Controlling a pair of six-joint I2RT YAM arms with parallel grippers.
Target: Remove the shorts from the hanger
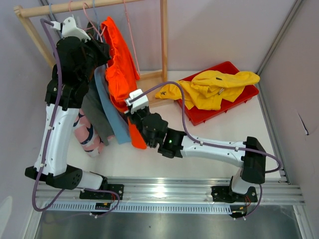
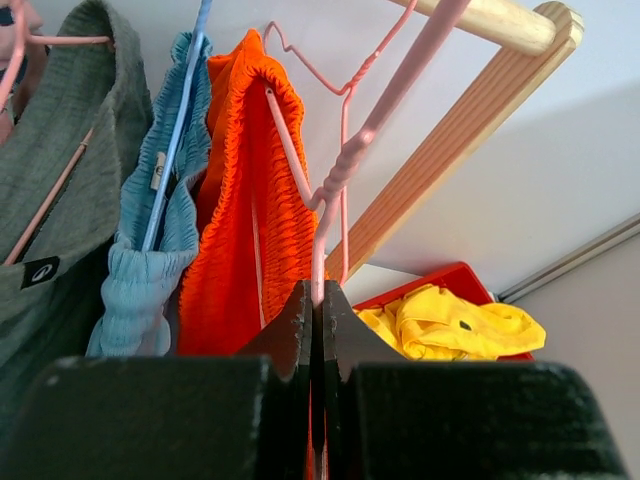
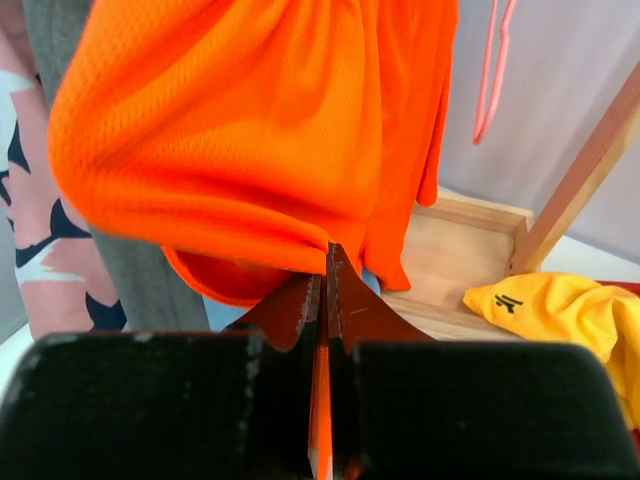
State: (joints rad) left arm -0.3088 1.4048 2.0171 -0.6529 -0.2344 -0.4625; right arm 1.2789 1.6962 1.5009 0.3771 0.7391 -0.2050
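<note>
Orange shorts [image 1: 119, 69] hang on a pink wire hanger [image 2: 345, 165] from the wooden rail [image 1: 75, 7]. My left gripper [image 2: 318, 292] is shut on the hanger's lower wire, high beside the rail [image 2: 500, 22]; the orange waistband [image 2: 250, 200] bunches on the hanger just left of it. My right gripper [image 3: 326, 262] is shut on the lower hem of the orange shorts [image 3: 250, 130], low in front of the rack; in the top view it [image 1: 135, 115] sits under the hanging fabric.
Grey [image 2: 50, 200] and light blue shorts [image 2: 150, 260] hang left of the orange ones; a pink patterned garment [image 1: 87, 132] hangs lowest. A red tray [image 1: 224, 99] holds yellow clothing [image 1: 214, 87] at the right. The rack's wooden base [image 3: 460, 260] lies behind.
</note>
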